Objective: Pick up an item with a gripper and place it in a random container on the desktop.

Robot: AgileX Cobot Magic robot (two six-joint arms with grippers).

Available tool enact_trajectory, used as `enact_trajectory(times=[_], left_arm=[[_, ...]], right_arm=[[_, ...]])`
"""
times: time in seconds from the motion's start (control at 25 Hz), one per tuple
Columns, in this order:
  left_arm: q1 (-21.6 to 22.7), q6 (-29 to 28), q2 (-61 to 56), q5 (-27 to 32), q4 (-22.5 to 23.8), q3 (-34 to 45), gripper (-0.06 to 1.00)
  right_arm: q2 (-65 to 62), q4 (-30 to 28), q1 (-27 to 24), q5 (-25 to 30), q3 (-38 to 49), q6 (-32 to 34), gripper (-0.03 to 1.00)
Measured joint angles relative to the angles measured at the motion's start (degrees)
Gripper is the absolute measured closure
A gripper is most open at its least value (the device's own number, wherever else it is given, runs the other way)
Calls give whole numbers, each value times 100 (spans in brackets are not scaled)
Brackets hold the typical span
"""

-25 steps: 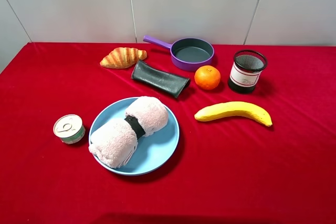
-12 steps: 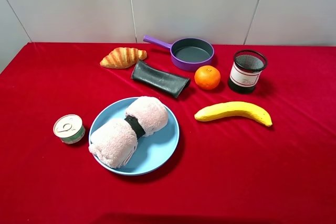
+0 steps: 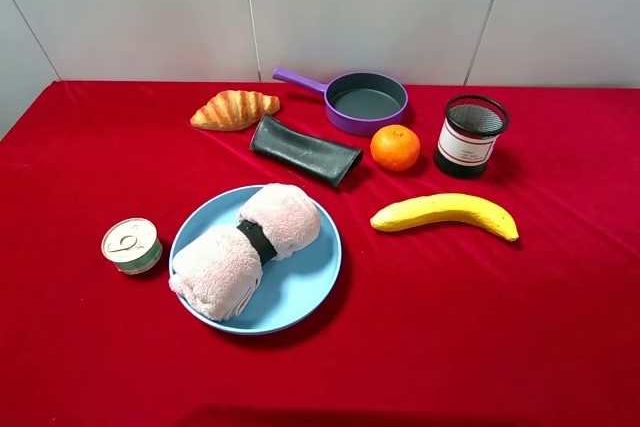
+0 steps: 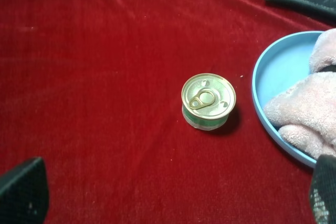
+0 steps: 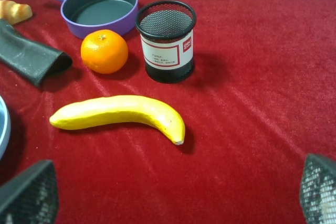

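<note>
The pale-pink rolled towel [image 3: 245, 248] with its black band lies across the light-blue plate [image 3: 310, 282] on the red desktop [image 3: 450, 327]. In the left wrist view the towel [image 4: 310, 114] and the plate's rim [image 4: 261, 103] show at one edge. My left gripper [image 4: 172, 192] is open and empty, its fingertips [image 4: 21, 192] wide apart, above the cloth near a small tin can [image 4: 208, 100]. My right gripper [image 5: 174, 192] is open and empty above the cloth near the banana [image 5: 118, 113]. Neither arm shows in the exterior high view.
A croissant [image 3: 234, 109], a purple pan [image 3: 365, 101], a dark folded pouch [image 3: 304, 150], an orange [image 3: 395, 147] and a black mesh cup [image 3: 469, 134] stand along the back. The banana [image 3: 446, 213] lies right of the plate, the tin can [image 3: 131, 245] left of it.
</note>
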Motion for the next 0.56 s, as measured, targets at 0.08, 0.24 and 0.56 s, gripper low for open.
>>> enact_trajectory(times=[0.08,0.24,0.56], left_arm=[[0,0,0,0,0,0,-5],[0,0,0,0,0,0,-5],[0,0,0,0,0,0,-5]], right_arm=[[0,0,0,0,0,0,28],[0,0,0,0,0,0,28],[0,0,0,0,0,0,28]])
